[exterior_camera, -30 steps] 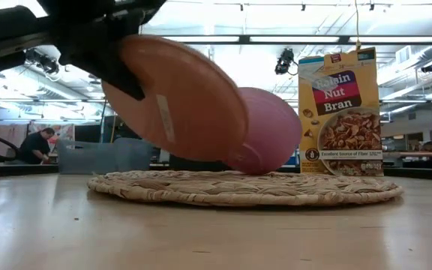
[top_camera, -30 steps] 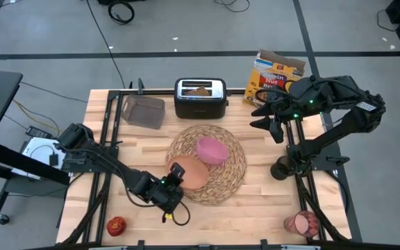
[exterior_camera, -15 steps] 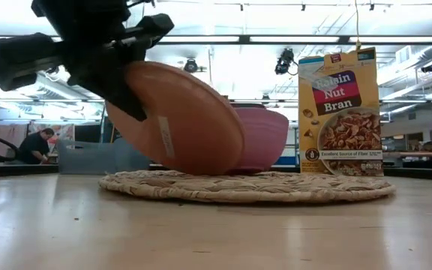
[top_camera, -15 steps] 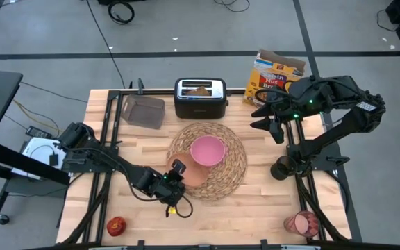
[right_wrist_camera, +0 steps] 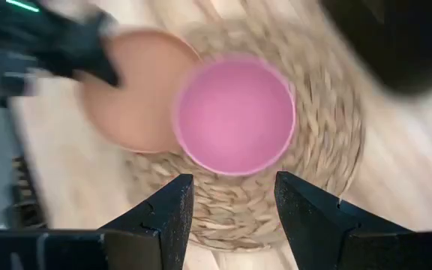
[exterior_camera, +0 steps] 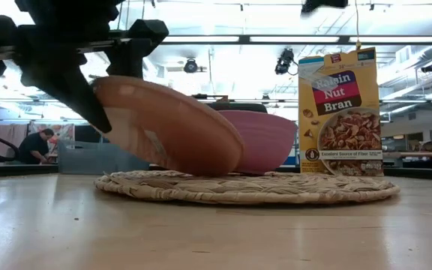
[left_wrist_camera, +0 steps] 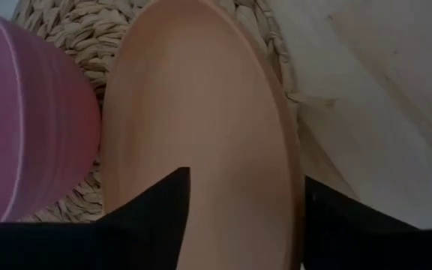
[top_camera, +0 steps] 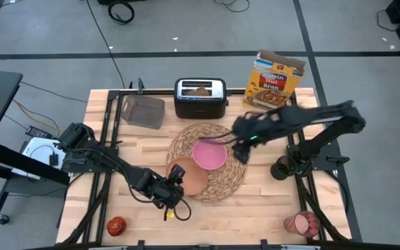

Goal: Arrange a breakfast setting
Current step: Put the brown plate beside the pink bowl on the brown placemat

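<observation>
A salmon-tan plate (top_camera: 194, 179) stands tilted at the near-left of the round straw placemat (top_camera: 229, 177). Its far edge is down on the mat beside the upright pink bowl (top_camera: 209, 153), and its near-left rim is raised. My left gripper (top_camera: 175, 179) is open around that raised rim. My right gripper (top_camera: 238, 141) hovers open above the bowl (right_wrist_camera: 235, 112) and touches nothing. A small red apple (top_camera: 117, 225) lies near the table's front left. A pinkish cup (top_camera: 301, 223) lies on its side at the front right. My left gripper comes at the plate from the table's near-left, slanting down. One finger (left_wrist_camera: 163, 214) is over the plate's top face and the other (left_wrist_camera: 336, 225) is outside the raised rim (left_wrist_camera: 295, 187), with a wide gap between them. Whether either finger touches the plate, I cannot tell. The plate's far edge (exterior_camera: 223, 169) rests on the placemat.
A black-and-silver toaster (top_camera: 200, 97) with toast in its slot stands at the far middle. A grey container (top_camera: 143, 111) is to its left and a yellow cereal box (top_camera: 275, 78) is at the far right. Bare wood lies along the near edge.
My left gripper has sunk with the plate, which has tipped flatter until its far edge is on the placemat. The bowl, on its side a second ago, now stands upright on the mat. My right gripper has swung down from the far right to above the bowl.
</observation>
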Robot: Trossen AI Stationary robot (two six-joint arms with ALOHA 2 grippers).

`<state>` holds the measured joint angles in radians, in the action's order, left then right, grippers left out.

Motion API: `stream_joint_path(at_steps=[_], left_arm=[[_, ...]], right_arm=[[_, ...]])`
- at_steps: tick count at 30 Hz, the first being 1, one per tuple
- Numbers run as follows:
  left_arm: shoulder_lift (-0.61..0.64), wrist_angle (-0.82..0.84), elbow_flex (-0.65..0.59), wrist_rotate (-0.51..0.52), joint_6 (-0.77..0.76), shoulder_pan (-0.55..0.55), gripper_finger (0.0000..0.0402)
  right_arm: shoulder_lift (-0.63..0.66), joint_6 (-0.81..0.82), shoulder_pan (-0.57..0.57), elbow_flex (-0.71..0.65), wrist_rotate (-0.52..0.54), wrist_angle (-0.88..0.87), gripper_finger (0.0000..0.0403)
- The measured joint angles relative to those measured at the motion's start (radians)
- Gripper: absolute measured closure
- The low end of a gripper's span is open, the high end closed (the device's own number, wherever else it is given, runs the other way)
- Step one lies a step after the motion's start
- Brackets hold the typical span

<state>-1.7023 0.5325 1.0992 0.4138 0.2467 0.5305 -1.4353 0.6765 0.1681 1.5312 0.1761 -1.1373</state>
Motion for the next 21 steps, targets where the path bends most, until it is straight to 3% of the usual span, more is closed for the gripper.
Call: stream_joint_path(at_steps=[7, 13, 21], left_arm=[[0.0, 0.006, 0.0, -0.005, 0.0, 0.007, 0.0162], [0.0, 0.006, 0.0, -0.003, -0.001, 0.007, 0.0162], [0.0, 0.006, 0.0, 0.0, -0.062, 0.007, 0.0162]], right_arm=[[-0.21, 0.168, -0.09, -0.139, -0.02, 0.124, 0.0208], [-0.34, 0.136, -0.192, -0.153, -0.149, 0.211, 0.0209], [-0.401, 0.098, -0.261, -0.153, -0.208, 0.199, 0.0231]])
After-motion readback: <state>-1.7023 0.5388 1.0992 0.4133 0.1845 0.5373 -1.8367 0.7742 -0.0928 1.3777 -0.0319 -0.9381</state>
